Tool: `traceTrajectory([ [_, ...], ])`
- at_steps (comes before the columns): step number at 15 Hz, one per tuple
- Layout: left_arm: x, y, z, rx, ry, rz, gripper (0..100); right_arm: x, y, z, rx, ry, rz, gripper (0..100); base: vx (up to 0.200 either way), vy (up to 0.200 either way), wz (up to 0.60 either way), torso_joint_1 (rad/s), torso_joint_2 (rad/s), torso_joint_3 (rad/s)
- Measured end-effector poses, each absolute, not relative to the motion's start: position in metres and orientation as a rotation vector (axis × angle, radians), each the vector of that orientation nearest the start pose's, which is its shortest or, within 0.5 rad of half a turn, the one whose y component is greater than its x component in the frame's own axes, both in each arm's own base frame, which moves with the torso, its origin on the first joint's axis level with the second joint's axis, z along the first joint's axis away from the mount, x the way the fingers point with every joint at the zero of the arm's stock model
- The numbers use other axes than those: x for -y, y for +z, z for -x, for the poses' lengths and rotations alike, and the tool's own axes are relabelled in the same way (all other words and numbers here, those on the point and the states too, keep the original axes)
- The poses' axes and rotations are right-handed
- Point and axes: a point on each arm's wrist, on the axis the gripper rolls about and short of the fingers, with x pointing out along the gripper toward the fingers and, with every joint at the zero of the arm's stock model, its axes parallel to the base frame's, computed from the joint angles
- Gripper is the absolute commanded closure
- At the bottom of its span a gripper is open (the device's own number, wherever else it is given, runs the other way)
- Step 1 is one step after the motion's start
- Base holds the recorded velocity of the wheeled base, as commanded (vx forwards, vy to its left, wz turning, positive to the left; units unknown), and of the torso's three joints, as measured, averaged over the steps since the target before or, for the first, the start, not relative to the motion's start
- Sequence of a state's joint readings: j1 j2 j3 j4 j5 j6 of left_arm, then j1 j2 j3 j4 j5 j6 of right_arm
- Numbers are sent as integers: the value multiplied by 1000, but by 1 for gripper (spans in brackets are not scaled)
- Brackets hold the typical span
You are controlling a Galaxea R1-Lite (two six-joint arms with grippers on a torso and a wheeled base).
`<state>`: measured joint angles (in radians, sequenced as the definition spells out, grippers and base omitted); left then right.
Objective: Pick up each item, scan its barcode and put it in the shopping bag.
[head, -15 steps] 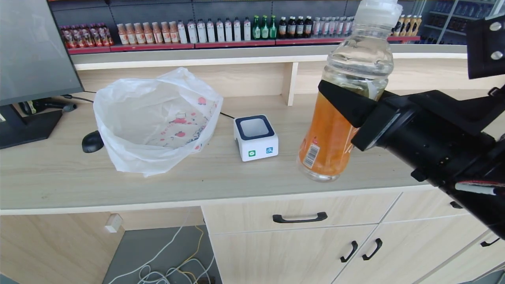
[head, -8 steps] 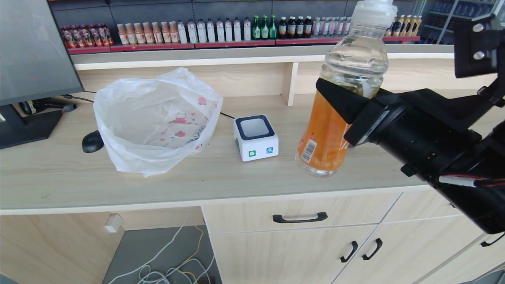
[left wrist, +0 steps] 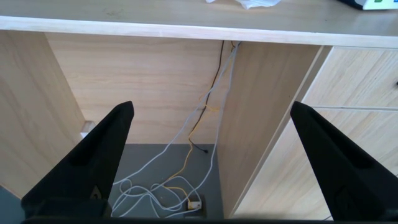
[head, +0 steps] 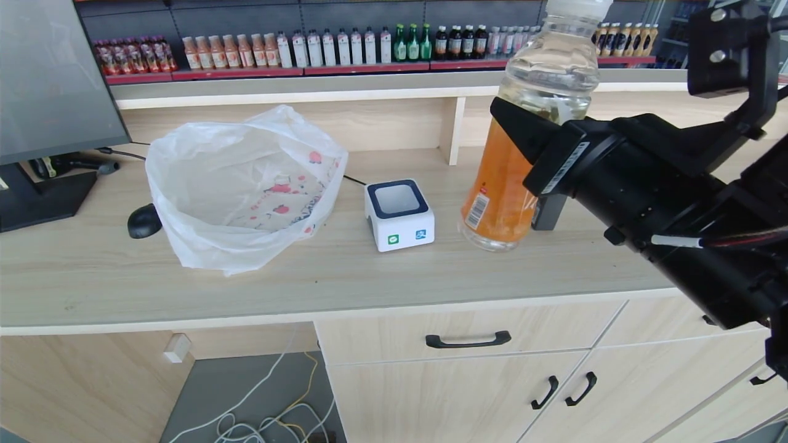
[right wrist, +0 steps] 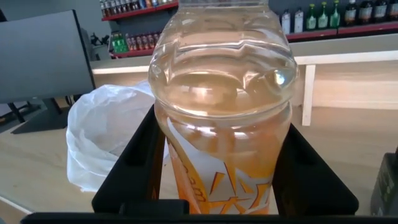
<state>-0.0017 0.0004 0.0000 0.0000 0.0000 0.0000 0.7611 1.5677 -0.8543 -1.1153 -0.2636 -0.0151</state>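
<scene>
A bottle (head: 498, 197) of orange drink with a pale cap is clamped around its middle by the right gripper (head: 532, 172), one black finger pressed on each side, as is also seen in the right wrist view. The bottle is held nearly upright, leaning slightly, just to the right of the scanner (head: 399, 214). Whether its base touches the counter (head: 369, 277) cannot be told. A barcode (head: 477, 212) is seen low on the bottle's label, on the side turned toward the scanner. The scanner, a small white box with a dark-framed top, is set on the counter between the bottle and the shopping bag (head: 246, 184). The bag, white plastic with red print, is stood on the counter with its mouth wide open, and no item is seen inside. A black mouse (head: 144, 221) is placed just beside the bag, near a monitor (head: 55, 74). Rows of bottles are lined on shelves (head: 369, 46) behind the counter. The left gripper (left wrist: 211, 168) is held in front of the counter, at about the height of its top, fingers spread wide with nothing between them, facing loose cables (left wrist: 168, 186) on the floor
</scene>
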Motion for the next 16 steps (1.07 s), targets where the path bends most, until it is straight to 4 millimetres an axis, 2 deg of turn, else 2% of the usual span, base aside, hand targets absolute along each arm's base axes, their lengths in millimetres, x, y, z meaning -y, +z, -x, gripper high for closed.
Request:
traceTrajectory([
  [7,0,75,23,-1,-2,1,0,-192,273,-211,327,490,-166,100,0,200,0,4,5,4],
  [12,0,75,23,0,-2,0,0,-192,275,-212,333,487,-171,100,0,200,0,0,2,2],
  [16,0,75,23,0,-2,0,0,-192,276,-213,336,483,-172,100,0,0,0,0,0,0],
])
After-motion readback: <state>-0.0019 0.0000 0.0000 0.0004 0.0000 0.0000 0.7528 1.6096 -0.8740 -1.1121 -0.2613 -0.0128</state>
